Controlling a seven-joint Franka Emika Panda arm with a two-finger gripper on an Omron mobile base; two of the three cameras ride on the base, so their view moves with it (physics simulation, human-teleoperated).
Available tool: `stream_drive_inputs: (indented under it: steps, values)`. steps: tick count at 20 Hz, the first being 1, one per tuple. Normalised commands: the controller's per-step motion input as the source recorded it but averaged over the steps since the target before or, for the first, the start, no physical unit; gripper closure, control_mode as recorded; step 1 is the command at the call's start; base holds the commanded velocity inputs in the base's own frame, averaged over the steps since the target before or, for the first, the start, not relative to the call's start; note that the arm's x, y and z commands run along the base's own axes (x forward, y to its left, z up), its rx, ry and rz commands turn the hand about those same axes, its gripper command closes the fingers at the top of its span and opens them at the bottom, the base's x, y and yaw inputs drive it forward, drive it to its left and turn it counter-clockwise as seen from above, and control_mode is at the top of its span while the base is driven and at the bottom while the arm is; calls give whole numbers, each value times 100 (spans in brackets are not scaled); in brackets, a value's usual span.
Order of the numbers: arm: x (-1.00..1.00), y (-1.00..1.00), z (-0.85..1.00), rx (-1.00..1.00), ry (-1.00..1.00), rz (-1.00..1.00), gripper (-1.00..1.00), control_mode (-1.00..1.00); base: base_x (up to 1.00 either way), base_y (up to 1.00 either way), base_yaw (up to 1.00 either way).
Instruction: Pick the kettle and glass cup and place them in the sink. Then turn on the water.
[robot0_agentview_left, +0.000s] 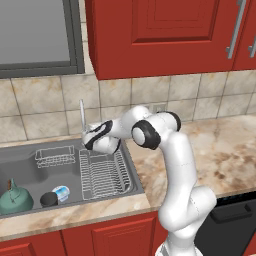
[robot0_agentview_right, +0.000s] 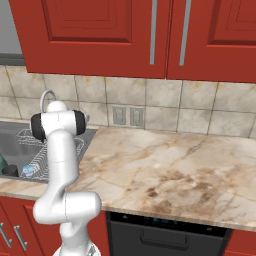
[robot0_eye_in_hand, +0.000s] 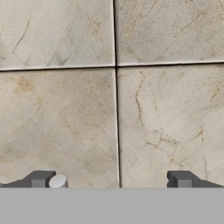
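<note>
The teal kettle (robot0_agentview_left: 15, 198) stands in the near left corner of the dark sink (robot0_agentview_left: 30, 172). Right beside it stands the dark glass cup (robot0_agentview_left: 49, 199). The cup (robot0_agentview_right: 10, 170) also shows at the left edge of the right base view. My hand (robot0_agentview_left: 98, 137) hovers over the back of the sink, by the base of the chrome faucet (robot0_agentview_left: 82, 116), and points at the tiled wall. My gripper (robot0_eye_in_hand: 111, 180) is open and holds nothing. A small grey cylinder (robot0_eye_in_hand: 57, 181) sits beside its left fingertip (robot0_eye_in_hand: 40, 179). I see no water at the faucet.
A wire dish rack (robot0_agentview_left: 103, 173) fills the sink's right part and a small wire basket (robot0_agentview_left: 55, 157) sits at its back. A small blue-white round object (robot0_agentview_left: 61, 192) lies next to the cup. Marble counter (robot0_agentview_right: 170, 165) stretches to the right under red cabinets (robot0_agentview_right: 150, 35).
</note>
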Motion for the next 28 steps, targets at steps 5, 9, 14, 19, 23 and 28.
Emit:
stream_drive_inputs:
  steps: [5, 9, 14, 19, 23, 28]
  values:
    - [0, -61, -2, 6, -4, 0, -100, -100, 0, 0, 0]
    - [0, -62, -8, 5, -4, 0, -100, -100, 0, 0, 0]
    - [0, -63, -9, 5, -6, 0, -100, -100, 0, 0, 0]
    - [0, -58, -10, 5, -8, 0, -100, -100, 0, 0, 0]
    - [5, -58, -12, 6, -11, 0, -100, -100, 0, 0, 0]
    - [5, -52, -14, 4, -10, 0, -100, -100, 0, 0, 0]
